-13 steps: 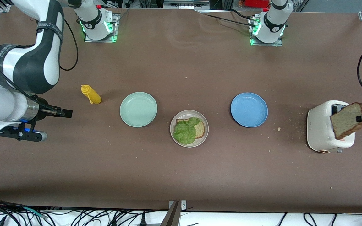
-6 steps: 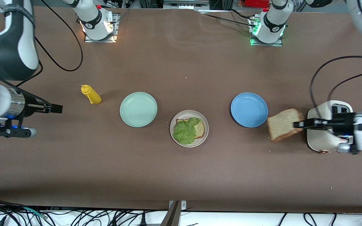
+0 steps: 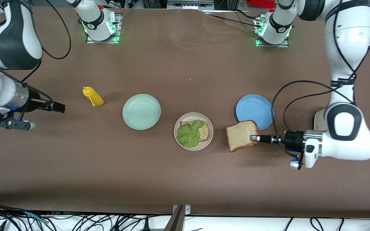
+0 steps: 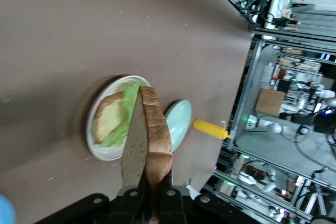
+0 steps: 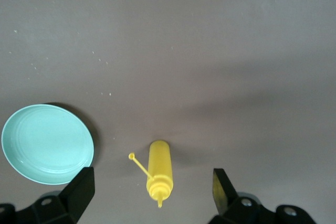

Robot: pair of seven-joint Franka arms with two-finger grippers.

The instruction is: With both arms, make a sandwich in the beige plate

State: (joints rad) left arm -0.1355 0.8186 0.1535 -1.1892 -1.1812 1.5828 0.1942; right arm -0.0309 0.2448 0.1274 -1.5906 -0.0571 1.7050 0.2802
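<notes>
Bread slice [image 3: 242,135] hangs clamped in the left gripper [image 3: 255,138] over the table's middle, between the beige plate [image 3: 178,138] with bread and lettuce [image 3: 189,134] and the blue plate [image 3: 254,112]. Right gripper [image 3: 59,107], fingers apart, waits near the mustard bottle [image 3: 93,96].

Both arms have glossy white jointed shells with black bands at the joints. Loose black cables run along the left arm [image 3: 345,96] and the right arm [image 3: 8,41]. Green lights glow at both bases. Wrist sections are black with silver rings.
</notes>
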